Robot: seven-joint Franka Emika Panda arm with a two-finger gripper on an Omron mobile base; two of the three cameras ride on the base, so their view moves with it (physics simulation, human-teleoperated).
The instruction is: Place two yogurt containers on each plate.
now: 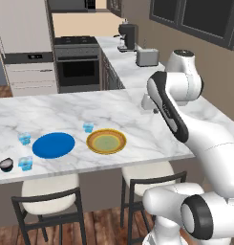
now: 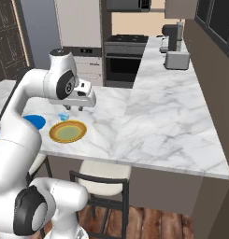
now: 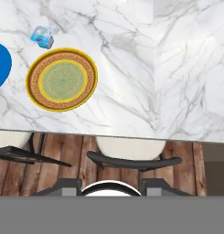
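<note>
No readable labels. Gripper (image 2: 75, 108) open, empty, above counter (image 1: 137, 124) middle. Both plates (image 1: 53, 144) (image 1: 106, 141) near front edge, four yogurt containers (image 1: 88, 127) (image 1: 25, 139) (image 1: 26, 163) (image 1: 6, 165) around them; open marble rightward.

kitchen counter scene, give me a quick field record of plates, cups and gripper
blue plate: bare, on the counter, left of the yellow plate
yellow plate: bare, green centre, near the counter's front edge
blue cups: three on the counter, one just behind the yellow plate, one left of the blue plate, one at its front left
dark cup: beside that front-left cup, near the counter's edge
cups on plates: none
gripper: open, holding nothing, above the counter by the yellow plate
counter: white marble
</note>
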